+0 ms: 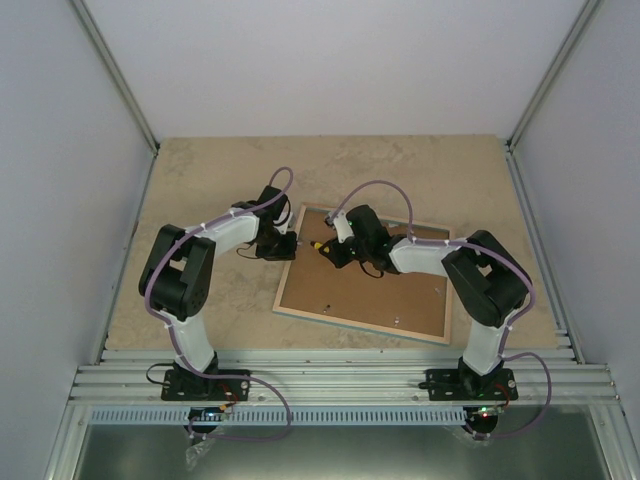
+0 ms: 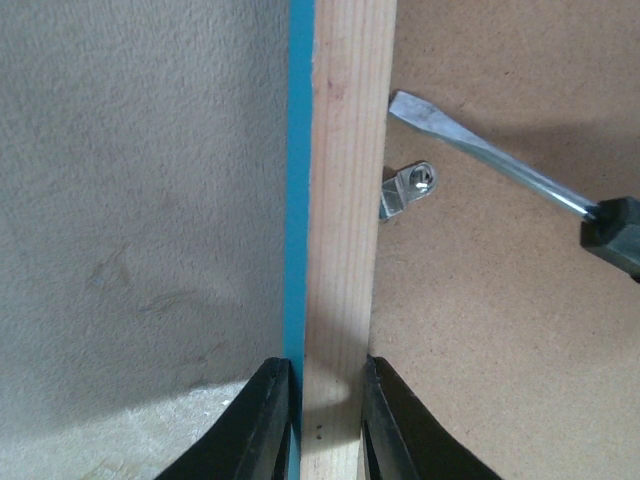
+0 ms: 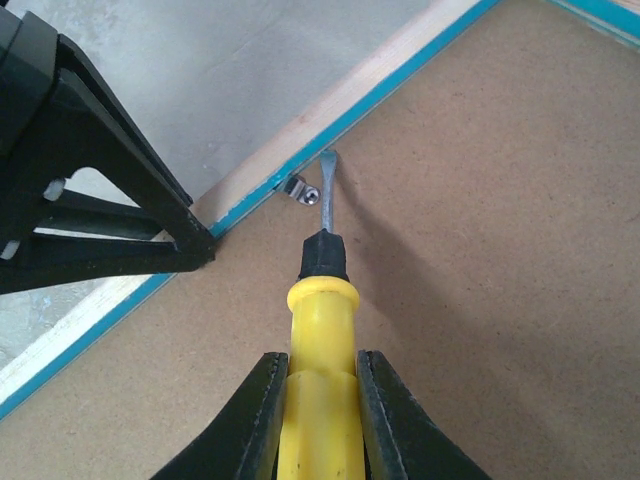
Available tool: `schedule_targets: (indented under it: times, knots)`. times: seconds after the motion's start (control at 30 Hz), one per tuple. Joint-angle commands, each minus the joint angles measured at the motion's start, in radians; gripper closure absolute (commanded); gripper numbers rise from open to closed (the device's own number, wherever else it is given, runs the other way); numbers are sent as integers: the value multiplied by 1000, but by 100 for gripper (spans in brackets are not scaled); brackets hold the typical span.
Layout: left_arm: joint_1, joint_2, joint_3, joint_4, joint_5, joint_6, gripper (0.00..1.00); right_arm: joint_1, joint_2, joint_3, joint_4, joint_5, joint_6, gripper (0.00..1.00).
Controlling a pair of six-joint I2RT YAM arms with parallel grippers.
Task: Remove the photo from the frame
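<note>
The frame (image 1: 365, 290) lies face down on the table, brown fibreboard back up, with a light wood rim (image 2: 345, 200) and a turquoise edge. My left gripper (image 2: 330, 400) is shut on the frame's left rim, one finger on each side of it. My right gripper (image 3: 320, 400) is shut on the yellow handle of a flat screwdriver (image 3: 320, 300). The screwdriver's blade (image 2: 480, 155) reaches to the rim, right beside a small metal tab (image 3: 305, 192) on the back. The photo is hidden under the backing.
Small metal tabs (image 1: 398, 320) sit along the frame's other edges. The beige table (image 1: 200, 190) is walled on three sides. An aluminium rail (image 1: 340, 380) with both arm bases runs along the near edge.
</note>
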Motion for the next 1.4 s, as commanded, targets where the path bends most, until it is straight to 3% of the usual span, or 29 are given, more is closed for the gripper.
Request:
schedule_targets:
  times: [0.0,1.0,1.37]
  knots:
    - [-16,21,-36,-29,58,-12,80,13,25,38,-22,-5,-25,99]
    - [-15,42,-25,-54,-65,-22,80,40,18,125,-306,-97,-133,99]
    - [-12,44,-21,-59,-87,-25,80,44,7,140,-360,-59,-127,99]
